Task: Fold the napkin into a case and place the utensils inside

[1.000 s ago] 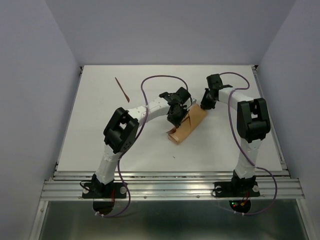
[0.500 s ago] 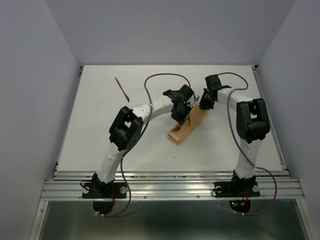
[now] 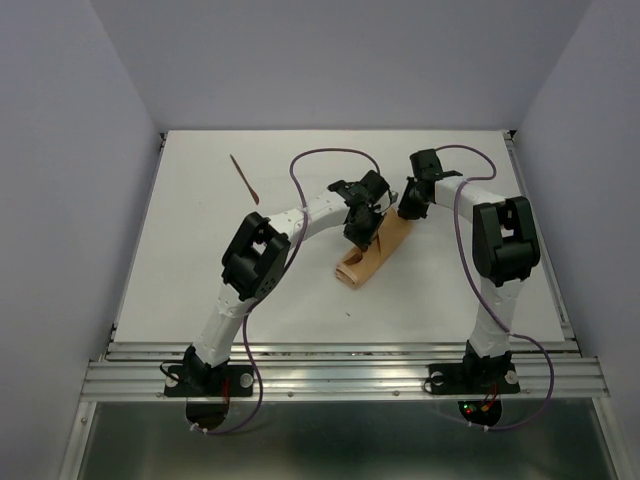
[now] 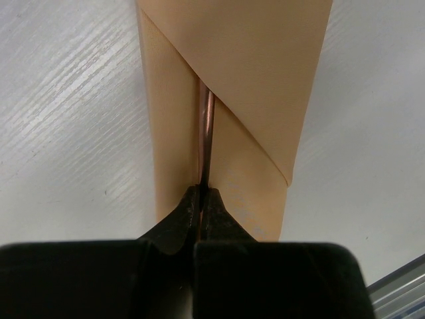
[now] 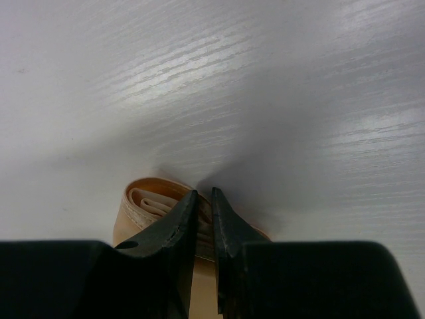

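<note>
Case (image 4: 265, 100): matt, fine-woven cloth. Utensil (image 4: 208, 133): glossy, smooth. Table (image 4: 66, 100): white, faint grain, slight sheen.

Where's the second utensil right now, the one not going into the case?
In the top view the loose utensil lies alone on the far left of the table, well left of the case.

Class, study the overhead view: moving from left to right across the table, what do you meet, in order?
loose utensil → left gripper, pinching the other utensil → right gripper. The napkin case stretches across beneath both grippers, so it is left out of the order.
</note>
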`<act>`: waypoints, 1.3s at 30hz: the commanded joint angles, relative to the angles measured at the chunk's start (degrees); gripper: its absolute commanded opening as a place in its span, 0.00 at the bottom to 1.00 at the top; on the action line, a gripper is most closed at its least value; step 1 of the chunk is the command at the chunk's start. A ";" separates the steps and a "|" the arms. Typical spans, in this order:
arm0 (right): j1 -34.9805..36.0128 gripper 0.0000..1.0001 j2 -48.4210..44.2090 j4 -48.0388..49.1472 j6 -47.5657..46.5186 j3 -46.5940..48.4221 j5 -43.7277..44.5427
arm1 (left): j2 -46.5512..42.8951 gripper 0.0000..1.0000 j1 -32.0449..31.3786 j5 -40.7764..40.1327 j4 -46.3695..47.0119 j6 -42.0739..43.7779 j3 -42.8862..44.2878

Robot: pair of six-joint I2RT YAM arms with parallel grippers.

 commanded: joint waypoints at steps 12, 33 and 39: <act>1.09 0.20 -0.29 -0.70 0.20 -1.35 -0.57 | -1.42 0.00 0.86 -1.15 3.74 -3.42 0.87; 1.09 0.20 -0.47 -0.70 -0.41 -1.62 -0.30 | -2.56 0.00 2.01 -4.22 3.92 3.78 -0.71; 1.09 0.26 -1.78 -0.79 -1.20 -2.49 0.22 | -3.53 0.00 1.92 -6.77 3.13 7.21 -1.07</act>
